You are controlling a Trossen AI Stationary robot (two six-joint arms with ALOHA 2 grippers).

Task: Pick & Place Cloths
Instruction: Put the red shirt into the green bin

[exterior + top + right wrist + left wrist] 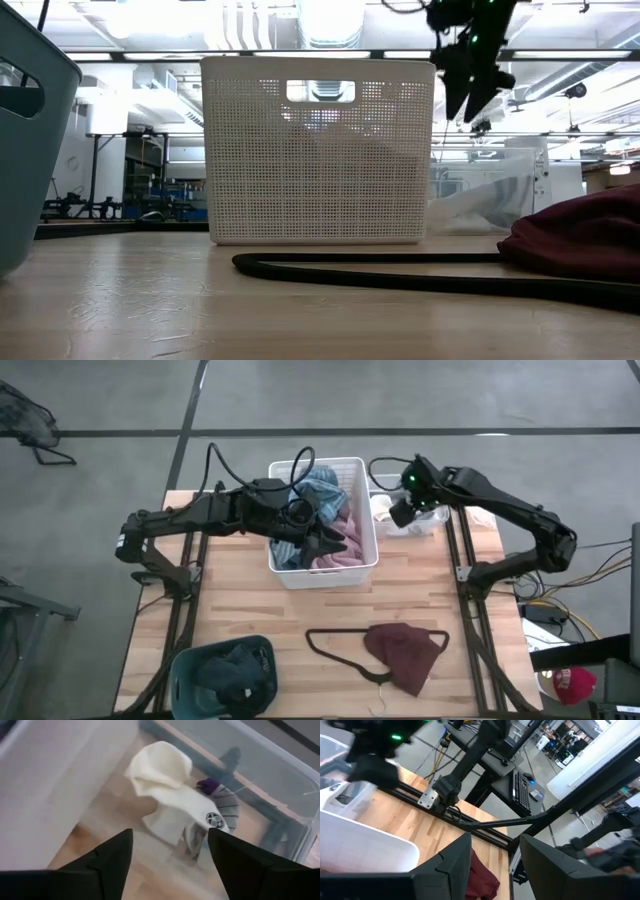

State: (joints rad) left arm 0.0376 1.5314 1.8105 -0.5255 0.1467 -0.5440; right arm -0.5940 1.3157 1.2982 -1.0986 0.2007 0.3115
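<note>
In the high view, a teal plastic tub (pixel 222 678) at the near left holds dark cloths. The left gripper (pixel 335 543) hangs empty, jaws parted, over the white perforated basket (pixel 372 510) of blue and pink garments. The right gripper (pixel 402 513), jaws spread, holds nothing above limp white socks (pixel 172 800) in a clear bin (pixel 280 785). These look light and floppy; pinching a bunched fold seems best.

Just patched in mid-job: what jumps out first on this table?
The white perforated plastic basket at the table's middle back, heaped with pink and blue-grey cloths, with the left end effector over it. The right end effector hangs open over white socks in a clear bin beside the basket.
</note>
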